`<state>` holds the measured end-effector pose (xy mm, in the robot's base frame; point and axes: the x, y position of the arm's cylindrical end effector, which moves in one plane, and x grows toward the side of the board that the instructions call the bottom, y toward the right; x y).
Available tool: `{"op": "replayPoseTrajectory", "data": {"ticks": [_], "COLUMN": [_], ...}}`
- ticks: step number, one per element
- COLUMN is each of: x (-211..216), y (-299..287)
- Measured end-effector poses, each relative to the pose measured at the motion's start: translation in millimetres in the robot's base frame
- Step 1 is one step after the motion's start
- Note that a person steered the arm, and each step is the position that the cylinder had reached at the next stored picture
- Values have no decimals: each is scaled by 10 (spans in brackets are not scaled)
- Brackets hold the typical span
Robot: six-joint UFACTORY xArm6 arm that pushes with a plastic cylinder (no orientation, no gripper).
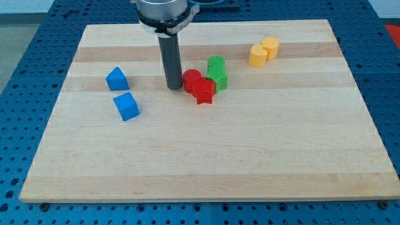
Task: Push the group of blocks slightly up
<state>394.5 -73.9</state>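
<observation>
Near the board's middle, a little toward the top edge, sits the cluster: red cylinder (191,80), red star-shaped block (204,92), green cylinder (216,65) and another green block (220,80), all touching. My tip (174,87), holding nothing, stands just left of the red cylinder. Toward the top right corner lie two yellow blocks (264,51); toward the left edge, two blue blocks (122,94).

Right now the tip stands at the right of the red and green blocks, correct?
Not quite: the camera view shows my tip at the left of the red blocks and green blocks, close beside the red ones.
</observation>
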Motion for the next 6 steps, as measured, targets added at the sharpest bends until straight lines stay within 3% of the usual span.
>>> {"op": "replayPoseTrajectory", "data": {"ticks": [1,2,3,4,6], "x": [410,507,376,187,326], "y": [-171,129,498,498,276]}}
